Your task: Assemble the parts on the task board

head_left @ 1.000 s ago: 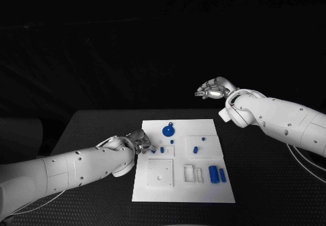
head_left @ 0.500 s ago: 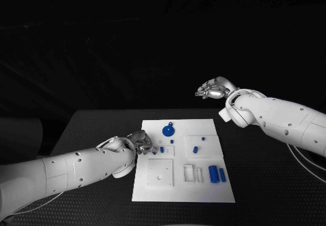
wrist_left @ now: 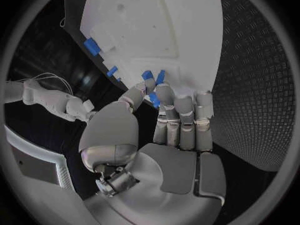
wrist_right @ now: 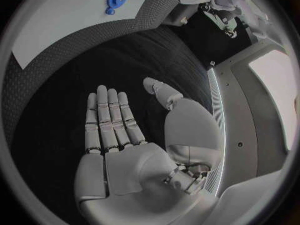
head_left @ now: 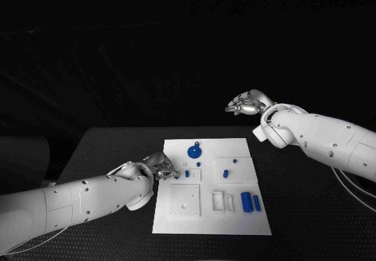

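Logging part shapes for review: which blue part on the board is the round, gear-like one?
The blue gear at the far end of the task board; the other blue parts are small pegs and cylinders.

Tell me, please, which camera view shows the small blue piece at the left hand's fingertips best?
The left wrist view: the small blue piece sits pinched at the left hand's fingertips, close over the white board. The head view shows it less closely at that hand. The right wrist view shows the open right hand instead.
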Robot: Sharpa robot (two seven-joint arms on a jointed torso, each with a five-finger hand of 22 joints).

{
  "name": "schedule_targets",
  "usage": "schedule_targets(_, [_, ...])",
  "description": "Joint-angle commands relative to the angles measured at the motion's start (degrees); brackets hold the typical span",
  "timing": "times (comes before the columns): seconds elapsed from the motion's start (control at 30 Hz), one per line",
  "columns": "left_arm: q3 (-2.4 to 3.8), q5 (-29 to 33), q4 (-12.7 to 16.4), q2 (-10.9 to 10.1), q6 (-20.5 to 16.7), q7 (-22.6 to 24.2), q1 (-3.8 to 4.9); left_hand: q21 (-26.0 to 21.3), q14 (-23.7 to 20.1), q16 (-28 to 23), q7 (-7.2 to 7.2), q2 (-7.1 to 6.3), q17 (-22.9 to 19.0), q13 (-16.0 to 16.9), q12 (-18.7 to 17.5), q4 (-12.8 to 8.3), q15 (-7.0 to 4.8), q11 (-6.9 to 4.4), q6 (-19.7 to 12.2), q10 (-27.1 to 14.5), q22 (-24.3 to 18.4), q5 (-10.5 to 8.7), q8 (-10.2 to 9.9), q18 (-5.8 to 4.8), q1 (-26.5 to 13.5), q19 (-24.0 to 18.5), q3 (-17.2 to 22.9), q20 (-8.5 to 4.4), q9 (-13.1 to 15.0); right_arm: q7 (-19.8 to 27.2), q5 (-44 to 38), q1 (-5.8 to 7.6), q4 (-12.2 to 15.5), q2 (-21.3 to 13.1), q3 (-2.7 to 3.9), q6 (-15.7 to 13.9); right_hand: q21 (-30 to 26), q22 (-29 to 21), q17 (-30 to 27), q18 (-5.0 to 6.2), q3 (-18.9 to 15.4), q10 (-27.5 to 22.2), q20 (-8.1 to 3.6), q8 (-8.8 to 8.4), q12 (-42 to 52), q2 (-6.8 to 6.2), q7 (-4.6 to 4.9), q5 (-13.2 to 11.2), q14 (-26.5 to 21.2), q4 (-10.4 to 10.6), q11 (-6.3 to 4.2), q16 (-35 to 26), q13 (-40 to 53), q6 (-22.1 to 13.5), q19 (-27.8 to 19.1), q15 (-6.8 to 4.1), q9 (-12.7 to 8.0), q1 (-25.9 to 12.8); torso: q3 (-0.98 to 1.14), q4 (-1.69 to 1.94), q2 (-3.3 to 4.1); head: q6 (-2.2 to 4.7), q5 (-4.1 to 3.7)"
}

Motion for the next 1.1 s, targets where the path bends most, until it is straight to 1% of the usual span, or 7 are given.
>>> schedule_targets(0.03, [0.01, 4.77, 0.70, -0.54, -6.53, 1.86, -0.28, 0.24, 2.00, 0.29, -2.22, 0.72, 0.08, 0.08, 0.39, 0.09, -2.84, -2.61, 2.56, 2.07, 1.12, 0.28, 5.35, 0.91, 1.45, 0.53, 0.24, -5.96, 9.50, 0.49, -0.05, 0.01, 0.19, -0.14, 0.02, 0.39, -0.20, 0.27, -0.06, -0.23, -0.06, 0.42, 0.31, 0.40, -0.40, 0.21, 0.10, 0.38, -0.26, 0.43, 0.14, -0.30, -0.08, -0.30, -0.07, 0.14, -0.09, -0.50, 0.02, 0.00, 0.02, 0.00, 0.04])
schedule_targets(0.23, [0.00, 11.86, 1.37, -1.24, -13.96, 4.13, -0.70, 0.34, 2.15, 0.37, -2.31, 0.65, 0.11, 0.16, 0.54, 0.23, -2.95, -2.72, 2.72, 2.09, 1.10, 0.57, 5.36, 0.95, 1.46, 0.68, 0.26, -6.02, 9.51, 0.48, -0.05, 0.01, 0.23, -0.26, 0.02, 0.32, -0.24, 0.30, -0.06, -0.22, -0.06, 0.43, 0.30, 0.40, -0.42, 0.20, 0.09, 0.40, -0.27, 0.43, 0.13, -0.31, -0.09, -0.29, -0.07, 0.14, -0.09, -0.49, 0.01, 0.14, -0.08, -0.12, -0.07])
schedule_targets(0.33, [-0.01, 13.97, 1.71, -1.20, -15.98, 4.90, -0.81, 0.37, 2.19, 0.39, -2.34, 0.66, 0.12, 0.19, 0.59, 0.33, -2.99, -2.75, 2.79, 2.09, 1.10, 0.66, 5.36, 0.96, 1.44, 0.74, 0.28, -6.04, 9.51, 0.48, -0.05, 0.01, 0.20, -0.28, 0.02, 0.31, -0.25, 0.31, -0.07, -0.22, -0.05, 0.44, 0.30, 0.41, -0.42, 0.19, 0.09, 0.41, -0.27, 0.42, 0.13, -0.31, -0.09, -0.29, -0.07, 0.14, -0.09, -0.48, -0.03, 0.17, -0.07, -0.15, -0.07])
schedule_targets(0.6, [-0.03, 16.27, 2.57, -0.72, -16.68, 5.58, -0.96, 0.40, 2.25, 0.41, -2.38, 0.66, 0.13, 0.23, 0.67, 0.52, -3.05, -2.80, 2.88, 2.09, 1.08, 0.76, 5.36, 0.96, 1.37, 0.80, 0.29, -6.06, 9.51, 0.45, -0.05, 0.01, 0.26, -0.35, 0.02, 0.26, -0.29, 0.34, -0.08, -0.21, -0.06, 0.45, 0.30, 0.42, -0.44, 0.16, 0.09, 0.42, -0.28, 0.42, 0.13, -0.31, -0.09, -0.28, -0.06, 0.14, -0.10, -0.47, -0.01, 0.07, -0.03, -0.14, 0.06])
schedule_targets(0.9, [-0.05, 16.27, 1.69, 0.08, -16.68, 5.17, -1.09, 0.41, 2.26, 0.41, -2.40, 0.72, 0.12, 0.25, 0.70, 0.67, -3.07, -2.81, 2.90, 2.06, 1.08, 0.78, 5.34, 0.96, 1.30, 0.82, 0.30, -6.06, 9.51, 0.39, -0.05, 0.01, 0.31, -0.45, 0.02, 0.26, -0.32, 0.36, -0.08, -0.21, -0.06, 0.46, 0.30, 0.43, -0.46, 0.14, 0.08, 0.43, -0.28, 0.42, 0.12, -0.31, -0.09, -0.27, -0.05, 0.14, -0.10, -0.46, 0.02, 0.08, -0.07, -0.31, 0.32])
schedule_targets(1.0, [-0.05, 16.22, 1.22, 0.47, -16.67, 5.01, -1.24, 0.42, 2.26, 0.40, -2.40, 0.72, 0.12, 0.25, 0.71, 0.68, -3.08, -2.81, 2.89, 2.05, 1.08, 0.79, 5.33, 0.96, 1.31, 0.82, 0.31, -6.07, 9.50, 0.39, -0.05, 0.01, 0.32, -0.42, 0.02, 0.23, -0.34, 0.38, -0.09, -0.21, -0.06, 0.47, 0.31, 0.43, -0.47, 0.13, 0.08, 0.43, -0.28, 0.43, 0.12, -0.32, -0.09, -0.26, -0.04, 0.14, -0.10, -0.46, 0.01, -0.01, 0.00, -0.31, 0.38])
schedule_targets(1.1, [-0.05, 15.92, 0.63, 0.84, -16.64, 4.77, -1.78, 0.43, 2.27, 0.41, -2.41, 0.70, 0.12, 0.26, 0.72, 0.69, -3.09, -2.82, 2.90, 2.05, 1.08, 0.81, 5.33, 0.97, 1.33, 0.82, 0.32, -6.08, 9.50, 0.37, -0.05, 0.02, 0.29, -0.41, 0.02, 0.22, -0.35, 0.39, -0.09, -0.20, -0.06, 0.48, 0.31, 0.43, -0.47, 0.13, 0.08, 0.44, -0.28, 0.43, 0.12, -0.32, -0.09, -0.26, -0.04, 0.14, -0.11, -0.46, 0.02, -0.05, 0.02, -0.28, 0.42])
